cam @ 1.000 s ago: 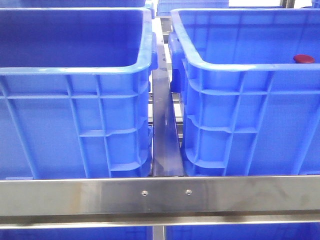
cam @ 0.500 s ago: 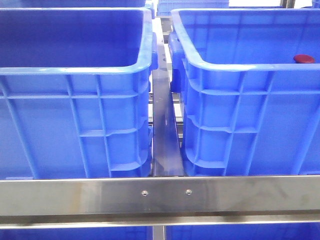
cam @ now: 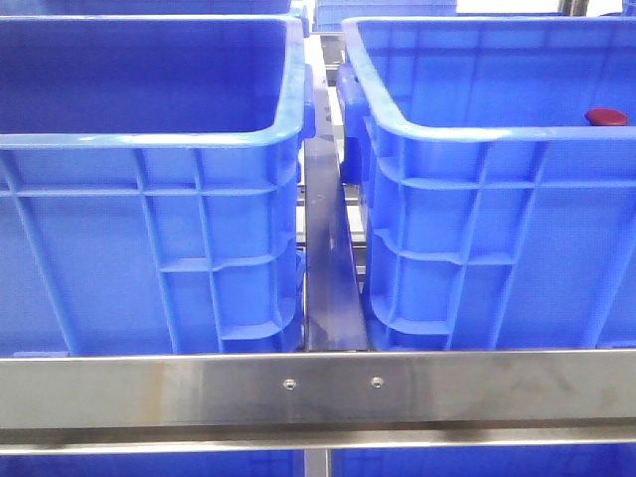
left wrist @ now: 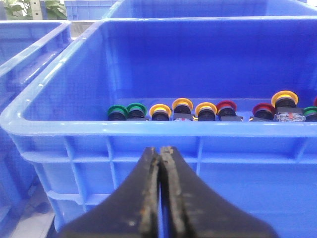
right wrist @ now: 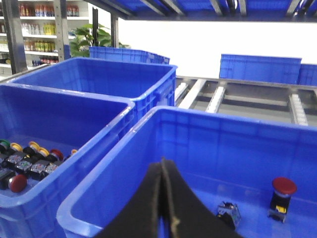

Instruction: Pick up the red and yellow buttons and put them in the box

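Front view: almost nothing moved, both claws idle

Front view against the frames of the last second: both crates sit a hair further right in the picture, nothing more. No arm shows in this view. I read that as a pause between picks, not a pick in progress.

- Large bright blue ribbed plastic crate on the right (cam: 477,248), thick rolled rim: I take this as the box. It stands on the frame behind the brushed steel front rail (cam: 318,388).
- Matching blue crate on the left (cam: 149,229), just beside it, a narrow gap between them. The left wrist view shows its floor with a row of small push-buttons just beyond the near rim.
- Left gripper (left wrist: 161,198): dark claw pressed together, nothing between the fingers, outside the near wall of the left crate and below its rim.
- Right gripper (right wrist: 163,198): likewise closed on nothing, outside the box's near rim.
- Glossy dark red mushroom-cap button (cam: 604,116): already in the box, upright, same spot as a second ago.
- Orange-yellow capped button (left wrist: 160,110) and red capped button (left wrist: 226,106) wait in the row in the left crate, green caps beside them.

Judgement: one red delivered, more left; the left claw must rise over the rim and open first
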Motion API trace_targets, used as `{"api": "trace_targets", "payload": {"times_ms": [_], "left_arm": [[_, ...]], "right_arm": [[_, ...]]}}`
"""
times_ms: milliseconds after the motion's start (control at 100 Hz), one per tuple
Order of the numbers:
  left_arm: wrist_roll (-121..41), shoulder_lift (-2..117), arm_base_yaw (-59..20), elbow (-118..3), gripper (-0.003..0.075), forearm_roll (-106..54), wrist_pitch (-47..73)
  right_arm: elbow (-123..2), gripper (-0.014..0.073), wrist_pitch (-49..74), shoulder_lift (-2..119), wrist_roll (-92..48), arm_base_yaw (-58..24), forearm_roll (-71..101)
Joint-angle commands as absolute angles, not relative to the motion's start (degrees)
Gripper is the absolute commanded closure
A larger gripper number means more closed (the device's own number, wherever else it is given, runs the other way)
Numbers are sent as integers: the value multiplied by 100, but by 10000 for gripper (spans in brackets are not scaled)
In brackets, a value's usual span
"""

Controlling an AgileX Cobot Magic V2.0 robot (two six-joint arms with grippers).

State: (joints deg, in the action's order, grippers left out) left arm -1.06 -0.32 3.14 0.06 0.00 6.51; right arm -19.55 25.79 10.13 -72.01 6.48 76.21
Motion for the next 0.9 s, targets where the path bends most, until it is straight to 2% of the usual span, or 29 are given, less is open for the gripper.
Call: {"api": "trace_targets", "payload": {"times_ms": [0,230,400,480,610,720,890], "left_arm": [[-82,-205,276,313,740,0,222],[-82,-205,276,313,740,0,222],[-82,-205,276,313,740,0,222],[-82,-205,276,313,740,0,222],[-82,-205,276,313,740,0,222],[-82,-205,276,313,740,0,222],[-82,-205,276,313,740,0,222]], "right_arm": [[-2093,662,2495,928,-7238,600,7785],[-2086,662,2372,570,-7238,125,7781],[-1927,662,1341,513,-7007,55,6988],[-1881,662,1017,513,-6026,56,5924],[-1873,662,882,519,-3345,42,3585],[-1690,662,524,551,-1634,34,1907],[-1061,662,-802,551,-547,-106,876]]}}
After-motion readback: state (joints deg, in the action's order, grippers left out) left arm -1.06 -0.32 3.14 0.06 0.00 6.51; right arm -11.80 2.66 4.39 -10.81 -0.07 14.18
